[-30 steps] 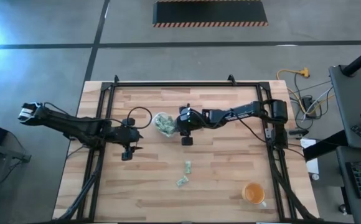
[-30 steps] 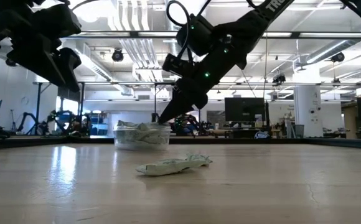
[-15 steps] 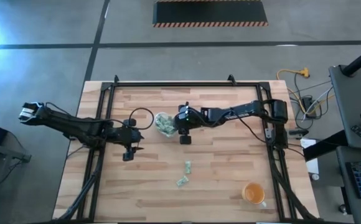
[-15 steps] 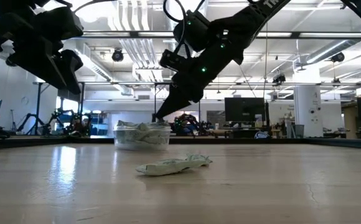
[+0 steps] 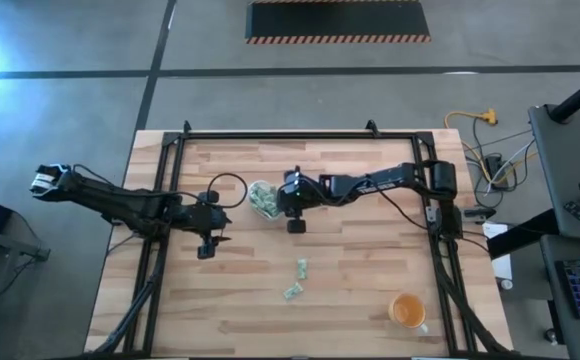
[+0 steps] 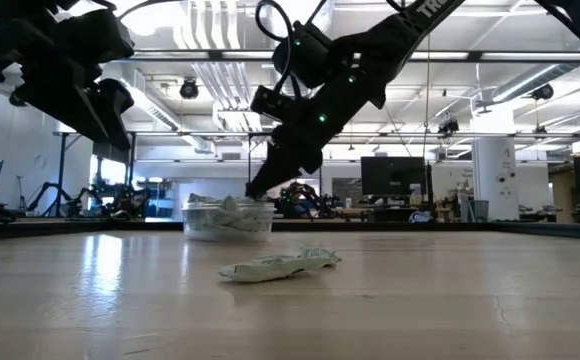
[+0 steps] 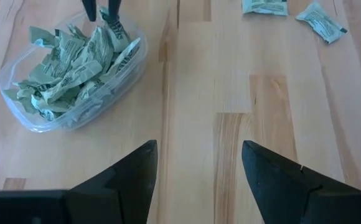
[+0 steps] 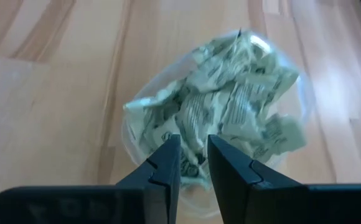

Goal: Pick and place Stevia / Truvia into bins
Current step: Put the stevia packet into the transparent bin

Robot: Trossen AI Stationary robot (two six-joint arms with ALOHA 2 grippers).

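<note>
The clear tub (image 5: 262, 198) stands on its base mid-table, heaped with pale green Stevia packets (image 8: 230, 106); it also shows in the low view (image 6: 228, 218) and the left wrist view (image 7: 68, 74). My right gripper (image 8: 193, 165) slants down over the tub's right rim (image 6: 252, 190), fingers narrowly open, with nothing between them. Two more packets lie flat on the wood nearer the front edge (image 5: 301, 267) (image 5: 291, 292), seen too in the left wrist view (image 7: 264, 6) (image 7: 320, 20). My left gripper (image 7: 199, 168) hovers half open left of the tub (image 5: 206, 240).
An orange cup with a handle (image 5: 407, 311) stands near the table's front right corner. A dark metal frame (image 5: 270, 133) runs round the table top. Bare wood lies between the tub and the two loose packets.
My right gripper has crept a little toward the table's left, farther over the tub. The tub and the loose packets have stayed where they were.
</note>
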